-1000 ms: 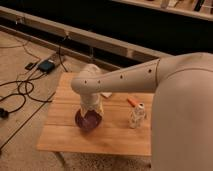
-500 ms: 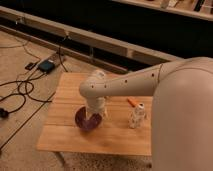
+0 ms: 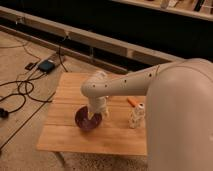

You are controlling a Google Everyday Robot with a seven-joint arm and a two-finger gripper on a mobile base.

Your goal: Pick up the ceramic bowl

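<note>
The ceramic bowl (image 3: 86,120) is a round, dark maroon, glossy dish lying on the wooden table (image 3: 65,134), left of its middle. My gripper (image 3: 95,115) hangs from the white arm (image 3: 125,85) and points down over the bowl's right rim. It is open and the bowl rests flat on the table. The wrist hides the bowl's back right edge.
A small white patterned bottle (image 3: 136,116) stands right of the bowl, with an orange object (image 3: 132,101) just behind it. Black cables (image 3: 20,92) and a blue device (image 3: 47,65) lie on the floor to the left. A low wall ledge (image 3: 100,42) runs behind the table.
The wrist has moved down and slightly right, over the bowl's right side. The bowl and bottle have not moved.
</note>
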